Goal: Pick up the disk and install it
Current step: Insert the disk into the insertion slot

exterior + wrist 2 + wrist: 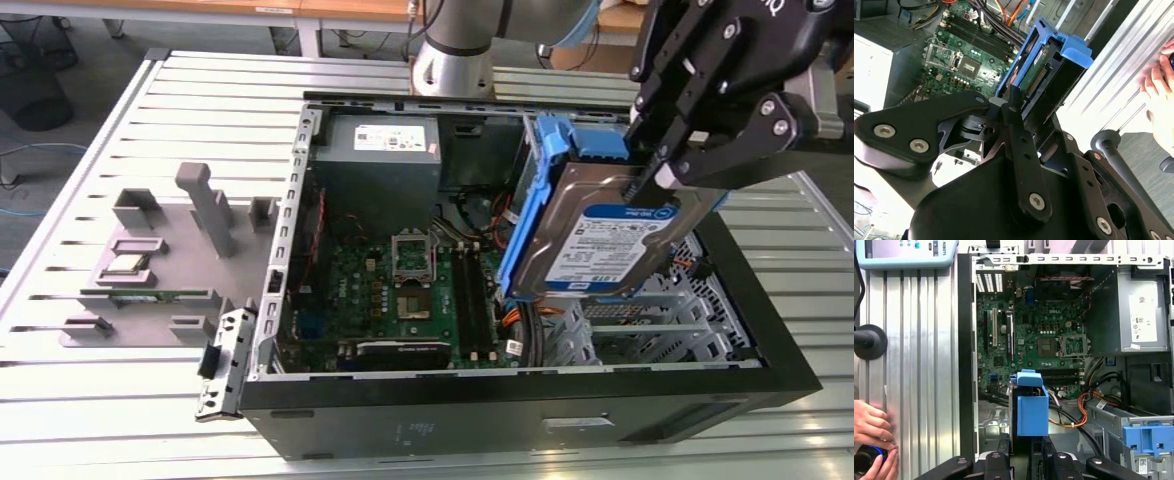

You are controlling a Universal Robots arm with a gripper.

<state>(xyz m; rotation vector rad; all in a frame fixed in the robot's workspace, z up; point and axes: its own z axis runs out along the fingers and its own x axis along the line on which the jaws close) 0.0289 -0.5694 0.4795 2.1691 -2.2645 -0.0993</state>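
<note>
The black two-fingered gripper (663,178) is pinching the disk (607,235), a rectangular silver-grey hard drive with a white-and-blue label framed in a blue plastic bracket. It has the drive by its upper end and holds it in the air above the open black computer case (534,385). In the exterior view the drive hangs from the fingers toward seven o'clock. Its long axis runs from about one o'clock at the gripper to seven o'clock at its free end, steeply tilted rather than flat. The labelled face turns toward four o'clock, and the blue bracket edge lies on the ten o'clock side.

The free lower end points down into the case, between the green motherboard (400,290) at nine o'clock of it and the silver perforated drive cage (647,315) at four o'clock. To my eye the drive is not seated anywhere. In both wrist views the disk (1041,75) (1031,407) juts straight out from the closed fingers over the board. A person's hand (871,422) rests on the slatted metal table (134,400), well apart from the case.
</note>
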